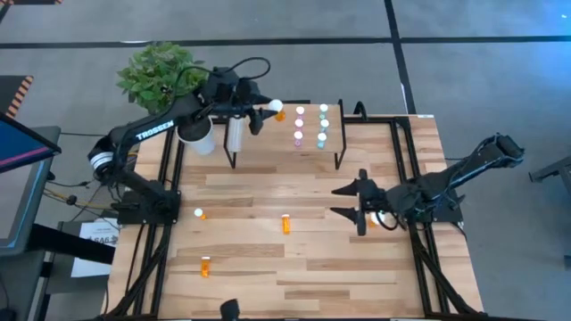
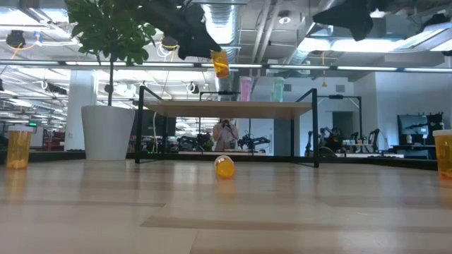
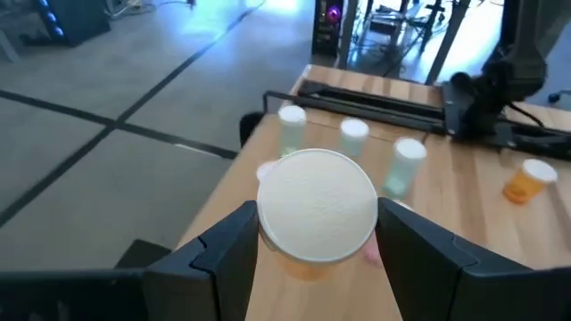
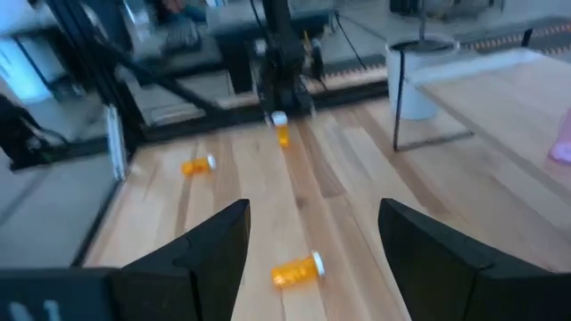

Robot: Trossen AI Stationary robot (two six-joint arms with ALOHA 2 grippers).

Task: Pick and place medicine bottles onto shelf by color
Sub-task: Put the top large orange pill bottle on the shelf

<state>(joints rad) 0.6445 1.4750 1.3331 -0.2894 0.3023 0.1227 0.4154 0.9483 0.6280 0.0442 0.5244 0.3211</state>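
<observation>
One orange bottle point(image 3: 314, 214) held over the shelf point(image 1: 268, 134).
Left end effector point(image 3: 317, 236) clamps it; lower upright onto bare plank, clear of teal row point(image 1: 323, 123). Right end effector point(image 1: 357, 202) waits open, mid-counter.

Leafy plant point(image 1: 159, 73) in white pot point(image 2: 108, 132).

- Left arm point(image 1: 156, 125): black links, white "TROSSEN" lettering, white ring at one joint, black cable looped up top.
- Right arm point(image 1: 464, 174): all-black, angular.
- Fingers point(image 4: 210, 250): dark, wedge-shaped.
</observation>
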